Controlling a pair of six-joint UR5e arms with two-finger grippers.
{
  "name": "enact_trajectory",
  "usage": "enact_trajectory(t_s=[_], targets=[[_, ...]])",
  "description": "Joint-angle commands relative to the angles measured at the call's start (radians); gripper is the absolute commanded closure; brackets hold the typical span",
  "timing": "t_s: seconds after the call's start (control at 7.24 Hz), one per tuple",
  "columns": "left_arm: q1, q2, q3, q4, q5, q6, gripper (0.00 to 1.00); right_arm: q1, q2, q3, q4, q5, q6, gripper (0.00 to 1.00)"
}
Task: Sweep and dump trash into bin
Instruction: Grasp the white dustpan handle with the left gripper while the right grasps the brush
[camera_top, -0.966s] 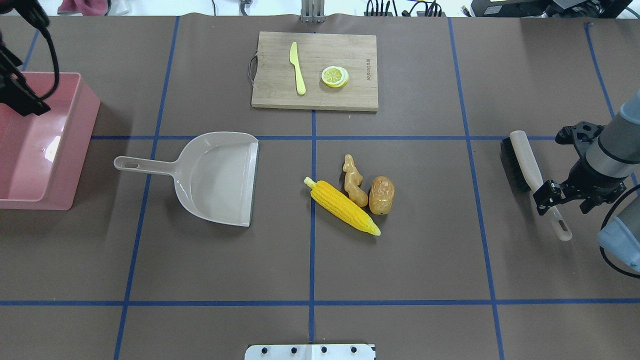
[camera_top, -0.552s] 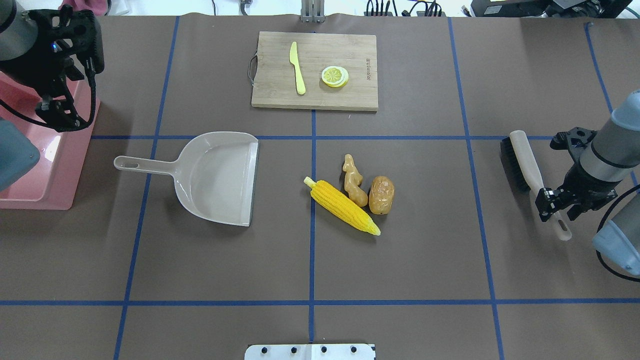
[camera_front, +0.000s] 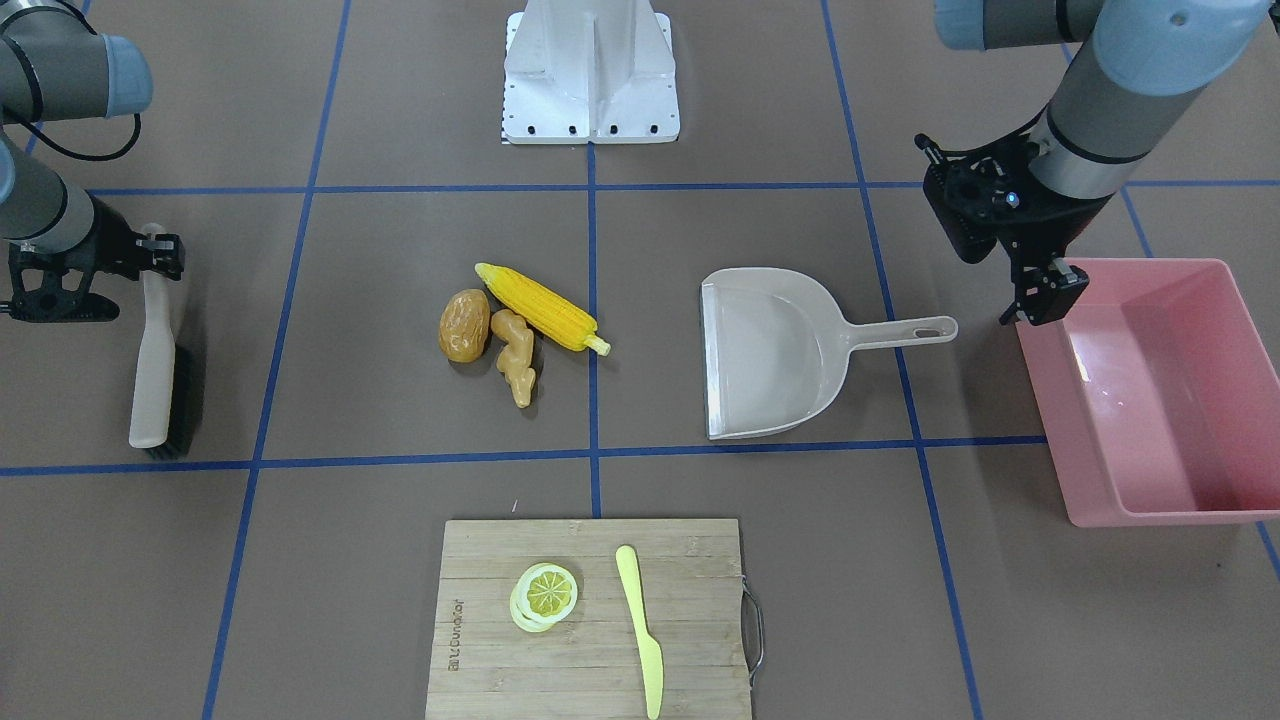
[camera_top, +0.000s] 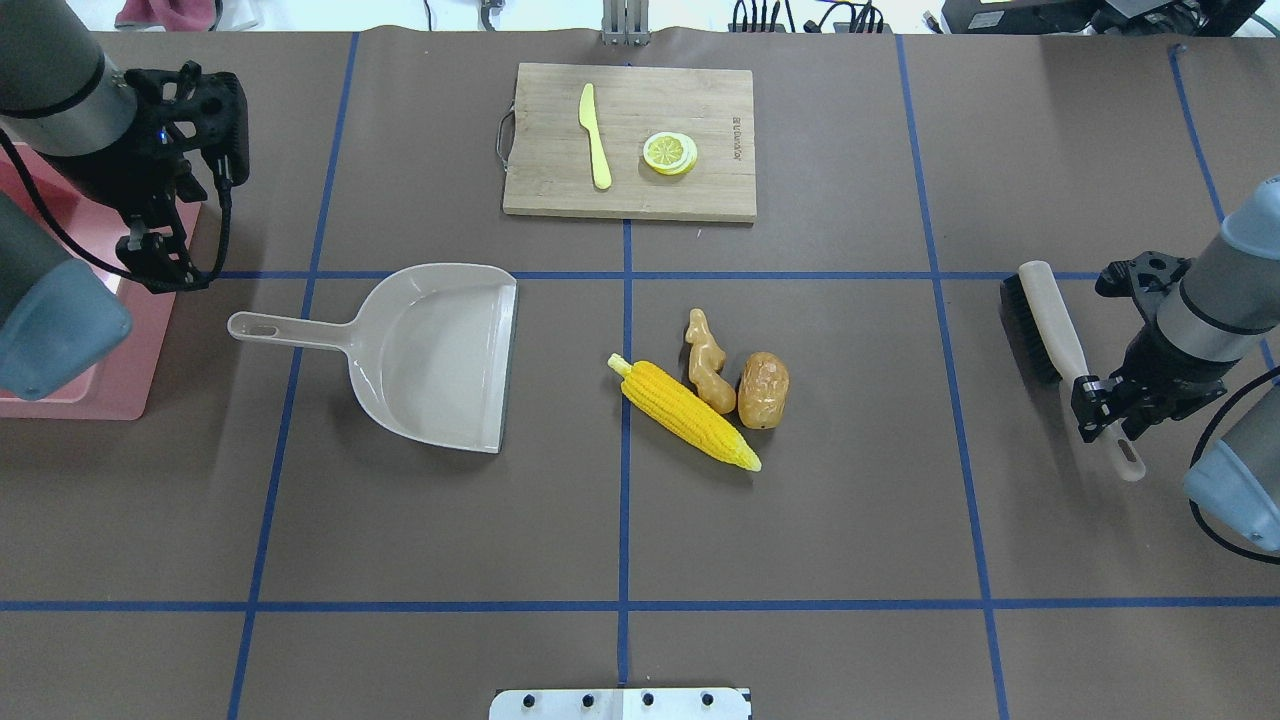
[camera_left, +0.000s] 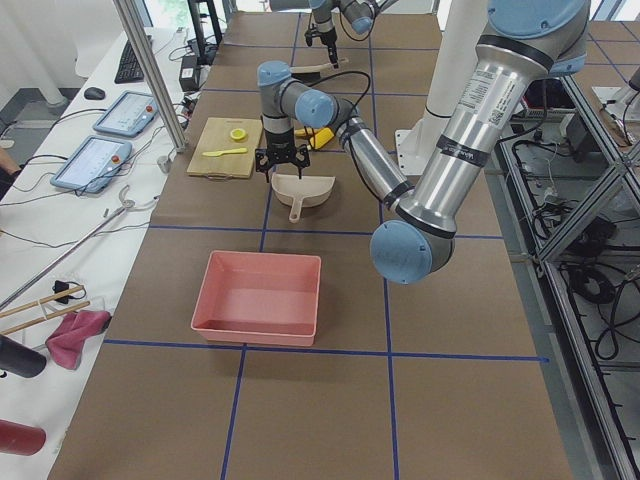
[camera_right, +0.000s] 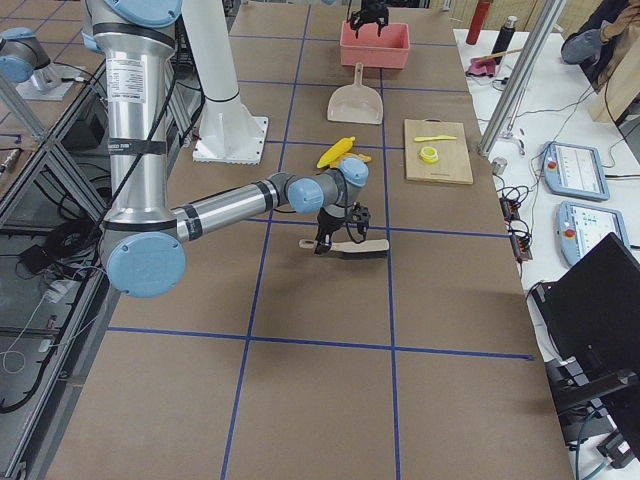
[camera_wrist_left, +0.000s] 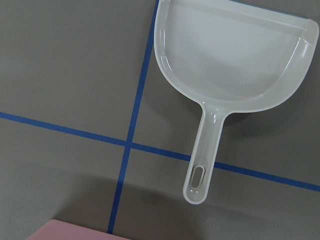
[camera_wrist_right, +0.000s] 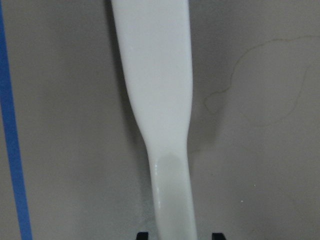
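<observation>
Leftmost, the pink bin (camera_front: 1160, 515) is set at the table's end, and the left gripper (camera_top: 160, 275) is held in the air between it and the dustpan (camera_top: 430, 350), jaws spread and empty. At the centre, the corn cob (camera_top: 685, 415), ginger root (camera_top: 707, 372) and potato (camera_top: 764, 390) are clustered on the table. Rightmost, the brush (camera_top: 1050, 320) handle is straddled by the right gripper (camera_top: 1100, 410), jaws parted, not clamped.

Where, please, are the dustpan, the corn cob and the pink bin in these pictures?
dustpan (camera_top: 440, 350): overhead view, bare pan floor.
corn cob (camera_top: 685, 415): overhead view, middle of the cob.
pink bin (camera_front: 1160, 400): front-facing view, bare inner floor.
</observation>
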Motion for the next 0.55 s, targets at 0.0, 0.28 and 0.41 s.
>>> enact_trajectory(t_s=[0.0,0.28,0.41], targets=[[0.047,0.022,0.057,-0.091,0.001,-0.005,0.02,0.000,0.006,-0.004,0.000,0.000,0.000,0.47],[0.120,0.025,0.159,-0.277,0.001,-0.102,0.02,0.000,0.006,-0.008,0.000,-0.003,-0.001,0.48],[0.128,0.030,0.170,-0.284,0.003,-0.115,0.02,0.000,0.006,-0.011,0.000,-0.003,-0.004,0.48]])
